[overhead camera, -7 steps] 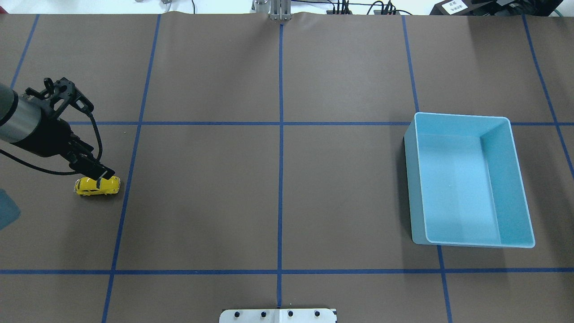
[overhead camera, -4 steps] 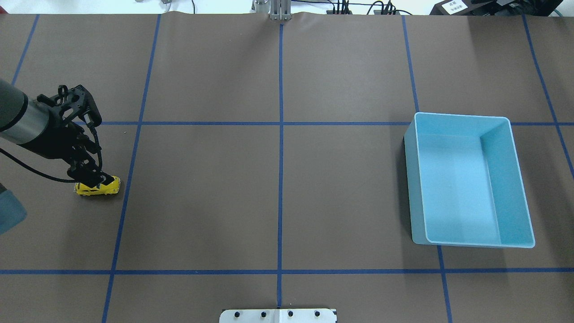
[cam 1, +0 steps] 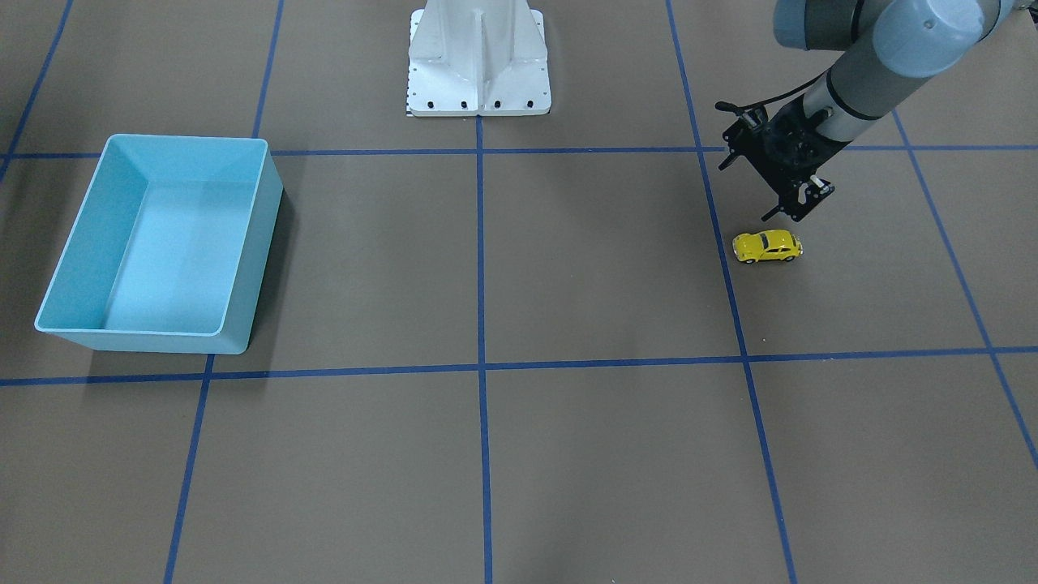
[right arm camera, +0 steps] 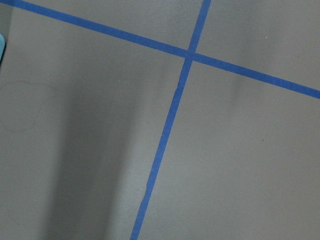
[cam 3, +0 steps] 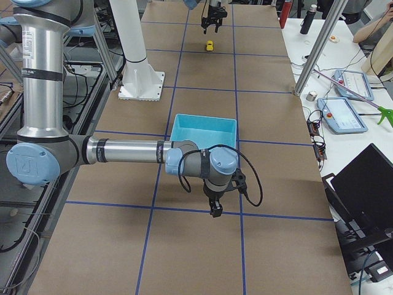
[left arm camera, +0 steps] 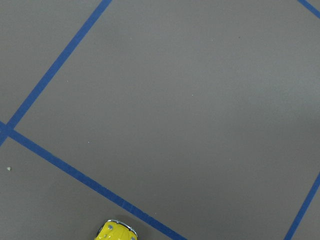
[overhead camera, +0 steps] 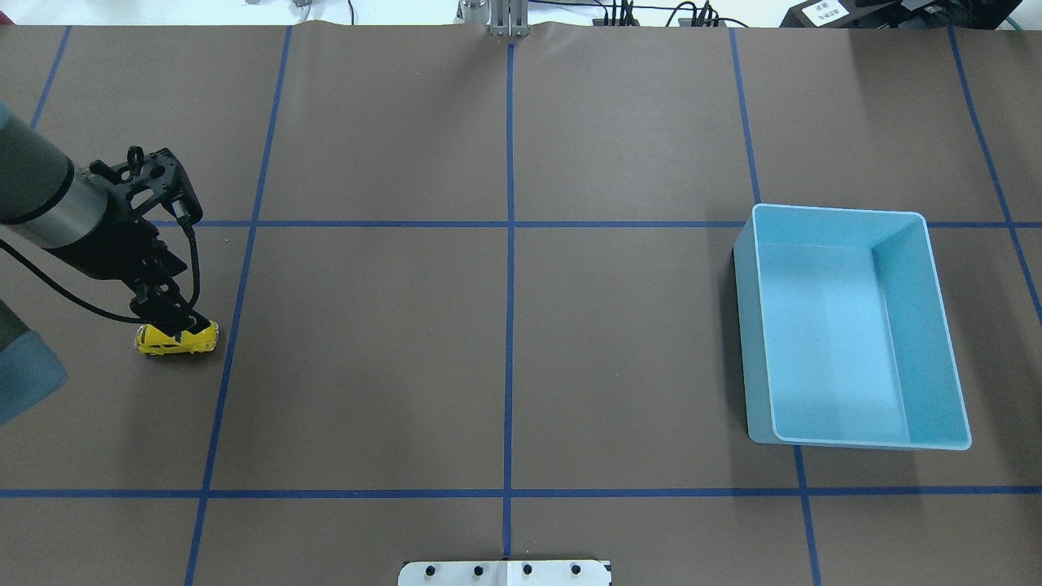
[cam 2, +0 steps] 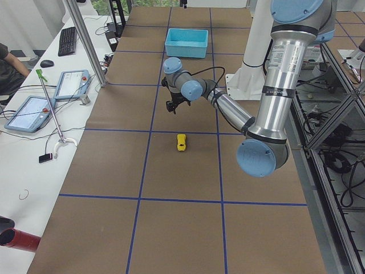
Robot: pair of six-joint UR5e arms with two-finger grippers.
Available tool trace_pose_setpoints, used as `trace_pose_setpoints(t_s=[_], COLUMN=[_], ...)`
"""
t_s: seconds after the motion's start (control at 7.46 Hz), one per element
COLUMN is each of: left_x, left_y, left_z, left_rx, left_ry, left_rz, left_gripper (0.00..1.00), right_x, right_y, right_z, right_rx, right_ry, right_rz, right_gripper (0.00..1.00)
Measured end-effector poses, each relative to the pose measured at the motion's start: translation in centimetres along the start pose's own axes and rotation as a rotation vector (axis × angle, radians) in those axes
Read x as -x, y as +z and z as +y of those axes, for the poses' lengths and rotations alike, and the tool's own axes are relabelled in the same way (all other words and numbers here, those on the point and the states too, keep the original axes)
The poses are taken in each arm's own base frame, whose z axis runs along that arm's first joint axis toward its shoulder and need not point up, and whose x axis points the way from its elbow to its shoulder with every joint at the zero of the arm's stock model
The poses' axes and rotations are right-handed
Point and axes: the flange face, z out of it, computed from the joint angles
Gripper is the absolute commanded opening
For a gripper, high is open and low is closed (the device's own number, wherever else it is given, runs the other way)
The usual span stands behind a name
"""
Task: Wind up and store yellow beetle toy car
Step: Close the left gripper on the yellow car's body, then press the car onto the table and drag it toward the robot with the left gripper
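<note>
The yellow beetle toy car [cam 1: 767, 246] stands on its wheels on the brown table, on my left side. It also shows in the overhead view [overhead camera: 177, 338], the left side view [cam 2: 181, 142] and at the lower edge of the left wrist view [left arm camera: 117, 231]. My left gripper [cam 1: 783, 216] hangs above the car, a little toward my base, with its fingers apart and empty [overhead camera: 173, 320]. The light blue bin [overhead camera: 838, 210] sits far off on my right side, with nothing in it. My right gripper [cam 3: 214, 214] points down at the table near the bin; I cannot tell whether it is open or shut.
Blue tape lines divide the table into squares. My base plate [cam 1: 478, 57] is at the middle of my side of the table. A side bench with tablets [cam 2: 34, 111] and a post [cam 2: 85, 43] runs along the far edge.
My left wrist has turned over the car, and the fingers stand about as high above it as before. The car has not moved.
</note>
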Motion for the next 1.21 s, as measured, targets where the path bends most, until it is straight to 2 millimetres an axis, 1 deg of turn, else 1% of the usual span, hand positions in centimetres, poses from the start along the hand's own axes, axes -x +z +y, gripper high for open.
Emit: trace_pose_setpoints(t_s=[0.13,0.4,0.54,0.8,1.21], left_x=[-0.1,-1.3,-1.8,-2.1,-1.5], left_y=[0.8,3.2,4.0,5.1,5.5], left_z=[-1.1,-3.0,-3.2,-2.3,-1.2], left_rx=[0.045,0.161,0.223,0.324,0.412], left_ry=[0.093,0.296,0.326,0.313,0.327], left_rz=[-0.029,-0.132,-0.152,-0.143,-0.157], left_gripper=[1.0,1.0,1.0,1.0,1.0], right_x=[0.0,0.0,0.0,0.0,0.0], right_y=[0.0,0.0,0.0,0.0,0.0], right_z=[0.0,0.0,0.0,0.1,0.1], right_rx=[0.0,0.0,0.0,0.001,0.001], right_ry=[0.0,-0.001,0.0,0.001,0.0], right_rz=[0.001,0.001,0.001,0.001,0.001], right_gripper=[1.0,1.0,1.0,1.0,1.0])
